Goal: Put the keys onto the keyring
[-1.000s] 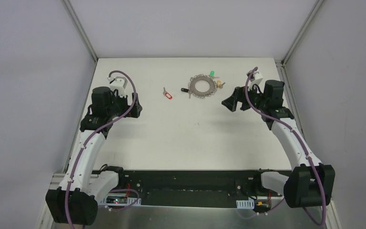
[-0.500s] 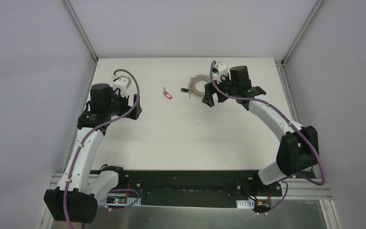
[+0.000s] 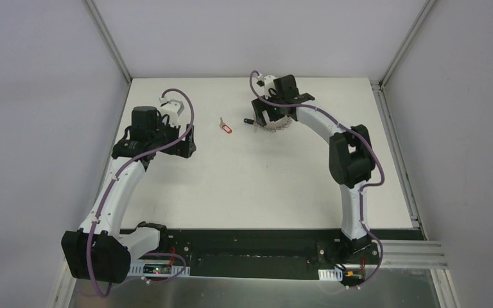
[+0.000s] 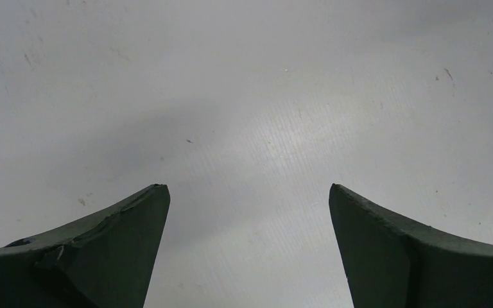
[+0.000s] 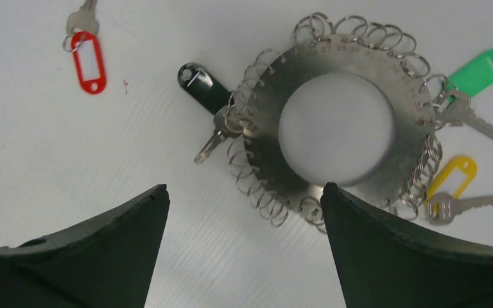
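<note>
Right wrist view: right gripper (image 5: 244,192), jaws wide and empty, is hovering over the keyring (image 5: 266,128); 3 keys (image 5: 481,70) are lying at its rim, the red key (image 5: 88,61) apart, up-left of the fingers (image 5: 103,256), pointing away; left gripper (image 4: 248,187) is hanging open.

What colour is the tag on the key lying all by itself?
The tag is red; the right wrist view shows it best.

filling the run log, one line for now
left gripper open, empty | right gripper open above keyring | red key off ring
</note>
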`<control>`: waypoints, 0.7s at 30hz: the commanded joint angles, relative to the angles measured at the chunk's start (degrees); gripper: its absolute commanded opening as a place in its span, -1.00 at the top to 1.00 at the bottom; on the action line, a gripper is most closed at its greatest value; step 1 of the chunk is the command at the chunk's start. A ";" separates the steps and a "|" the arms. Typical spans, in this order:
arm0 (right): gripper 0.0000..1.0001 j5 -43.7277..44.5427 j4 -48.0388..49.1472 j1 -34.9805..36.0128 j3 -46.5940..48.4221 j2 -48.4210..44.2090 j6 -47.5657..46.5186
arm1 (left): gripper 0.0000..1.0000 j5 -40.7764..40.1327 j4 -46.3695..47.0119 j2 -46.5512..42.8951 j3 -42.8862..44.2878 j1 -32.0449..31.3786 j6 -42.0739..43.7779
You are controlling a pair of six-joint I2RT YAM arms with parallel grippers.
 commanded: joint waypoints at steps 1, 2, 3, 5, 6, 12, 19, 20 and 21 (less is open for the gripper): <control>-0.80 4.06 -5.52 0.02 11.11 8.02 -0.74 | -0.99 0.94 -0.37 0.07 1.89 -0.67 -1.40; -0.77 4.29 -5.87 0.00 12.42 9.53 -1.31 | -0.99 0.87 -0.52 -0.04 2.03 -0.67 -1.40; -0.74 4.41 -6.02 -0.05 13.49 10.79 -1.84 | -0.99 0.73 -0.57 -0.26 2.05 -0.67 -1.45; -0.66 4.54 -6.67 -0.10 14.95 13.00 -2.92 | -0.99 0.57 -0.57 -0.68 1.84 -0.67 -1.49; -0.63 4.66 -7.07 -0.14 15.75 13.85 -3.38 | -0.99 0.48 -0.52 -0.93 1.77 -0.72 -1.47; -0.49 7.46 -8.41 -0.30 16.08 16.20 -5.80 | -0.99 0.17 0.18 -2.48 0.25 -0.67 -1.36; -0.07 9.61 -12.25 -1.96 14.74 16.88 -7.54 | -0.99 -0.07 1.36 -4.22 -1.37 -0.67 -1.00; 0.02 8.77 -12.49 -2.41 13.49 15.95 -7.41 | -0.99 -0.01 1.36 -4.28 -1.39 -0.67 -1.05; 0.08 7.96 -12.50 -2.90 11.66 14.64 -7.19 | -0.99 0.04 1.36 -4.33 -1.32 -0.67 -1.08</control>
